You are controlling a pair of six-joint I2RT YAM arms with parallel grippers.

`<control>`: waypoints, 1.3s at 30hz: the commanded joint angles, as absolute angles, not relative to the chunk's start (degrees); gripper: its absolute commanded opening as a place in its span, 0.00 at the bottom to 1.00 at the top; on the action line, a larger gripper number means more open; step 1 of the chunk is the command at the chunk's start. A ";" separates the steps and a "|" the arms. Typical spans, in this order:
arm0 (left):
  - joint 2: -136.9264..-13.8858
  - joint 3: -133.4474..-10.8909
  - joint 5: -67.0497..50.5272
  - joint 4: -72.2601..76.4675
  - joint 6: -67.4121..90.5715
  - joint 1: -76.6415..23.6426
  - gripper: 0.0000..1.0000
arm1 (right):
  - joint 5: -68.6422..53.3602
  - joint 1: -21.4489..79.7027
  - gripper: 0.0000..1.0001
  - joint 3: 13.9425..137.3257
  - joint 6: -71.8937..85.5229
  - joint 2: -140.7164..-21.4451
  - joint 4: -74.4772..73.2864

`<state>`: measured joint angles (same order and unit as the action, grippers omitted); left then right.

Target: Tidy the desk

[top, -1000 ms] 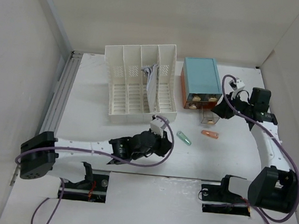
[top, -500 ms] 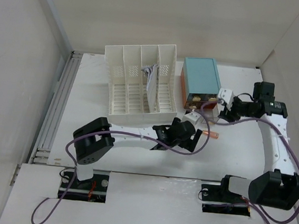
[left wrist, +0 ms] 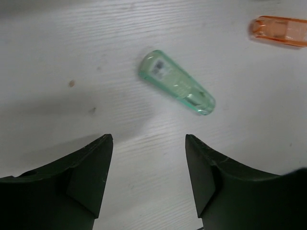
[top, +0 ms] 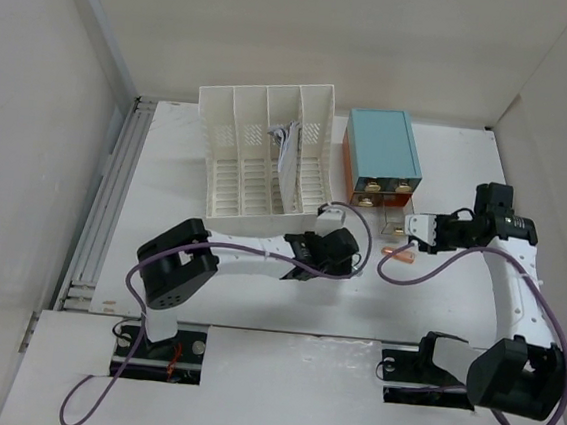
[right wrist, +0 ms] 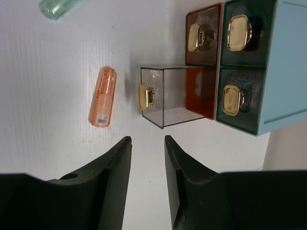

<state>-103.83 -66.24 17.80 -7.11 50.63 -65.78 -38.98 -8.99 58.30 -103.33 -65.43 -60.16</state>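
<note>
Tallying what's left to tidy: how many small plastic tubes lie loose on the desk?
2: a green tube by the left gripper, an orange tube beside the pulled-out drawer.

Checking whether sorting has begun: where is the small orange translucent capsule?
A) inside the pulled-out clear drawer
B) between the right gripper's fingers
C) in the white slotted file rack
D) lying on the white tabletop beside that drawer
D: the small orange translucent capsule lies flat on the white tabletop, apart from the pulled-out clear drawer, and the right gripper is open and empty.

Orange capsule (right wrist: 102, 97) lies beside a pulled-out clear drawer (right wrist: 165, 98).
</note>
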 commanded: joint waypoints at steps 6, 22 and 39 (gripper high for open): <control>-92.64 -59.23 12.83 -6.49 69.33 -59.24 0.62 | -36.47 -9.40 0.40 55.62 -126.90 -74.52 -65.97; -98.61 -69.87 12.66 -7.65 75.76 -59.77 0.65 | -34.10 -9.40 0.45 53.53 -121.83 -84.55 -55.99; -95.01 -65.66 14.94 -6.50 77.61 -59.77 0.67 | -31.73 -6.60 0.47 51.86 -110.40 -89.82 -46.14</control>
